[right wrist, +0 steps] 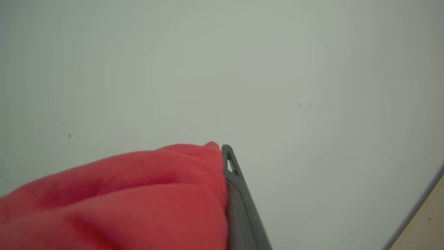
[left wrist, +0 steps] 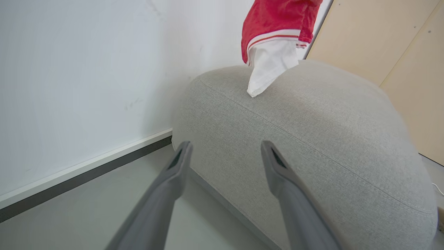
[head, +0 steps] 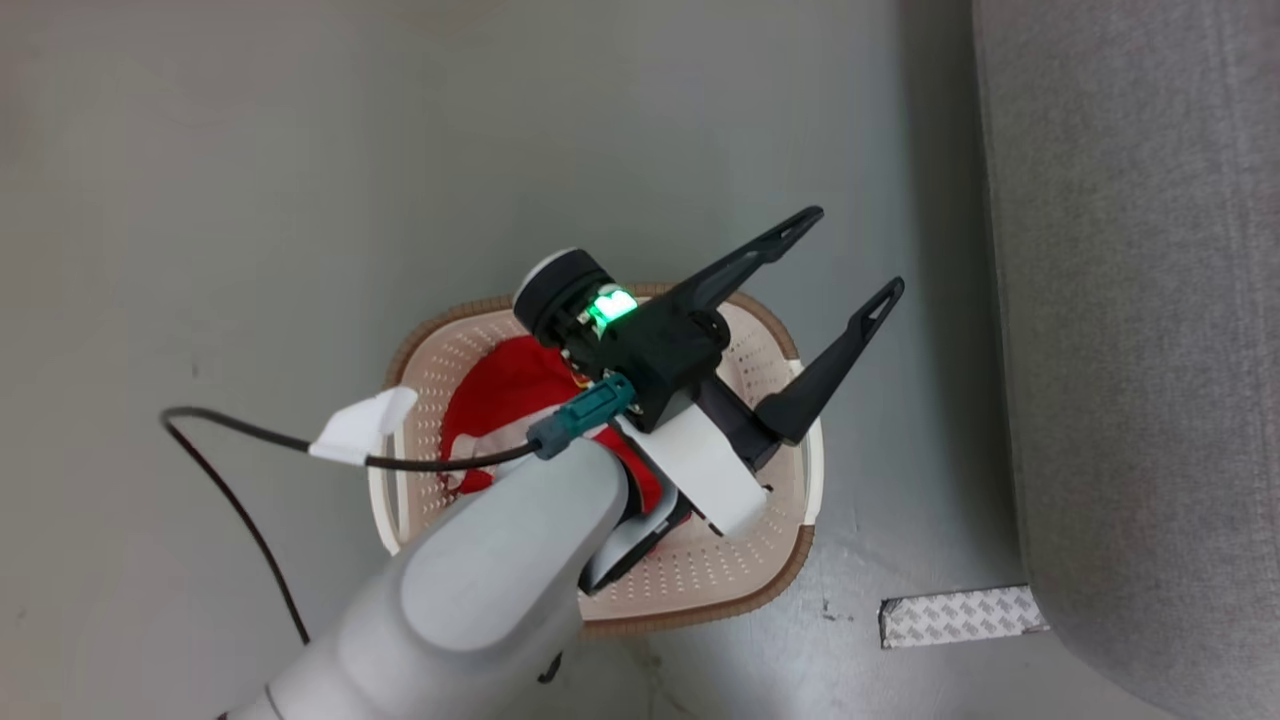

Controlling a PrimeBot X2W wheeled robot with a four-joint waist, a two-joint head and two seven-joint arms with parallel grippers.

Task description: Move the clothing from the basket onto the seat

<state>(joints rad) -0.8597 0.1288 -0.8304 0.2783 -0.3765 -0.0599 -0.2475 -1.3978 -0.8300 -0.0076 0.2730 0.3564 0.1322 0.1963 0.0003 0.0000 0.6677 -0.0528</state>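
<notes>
Pale left forearm [head: 480,590] holds the left gripper [head: 855,250], fingers spread, above soft red clothing [head: 500,385] in an oval cream perforated plastic basket [head: 700,612], while the right gripper [right wrist: 223,152] pinches another red-and-white garment [right wrist: 138,194] hanging over the grey woven seat [left wrist: 312,139].

Floor [head: 300,150] was smooth grey-green, a few scuffs, evenly lit. A patterned grey-white tape strip [head: 960,615] lay flat on it. Plain white wall [left wrist: 86,69] met the floor at a white skirting board [left wrist: 86,166] with a dark strip under it. Beige panelling [left wrist: 399,45] stood beside the wall.
</notes>
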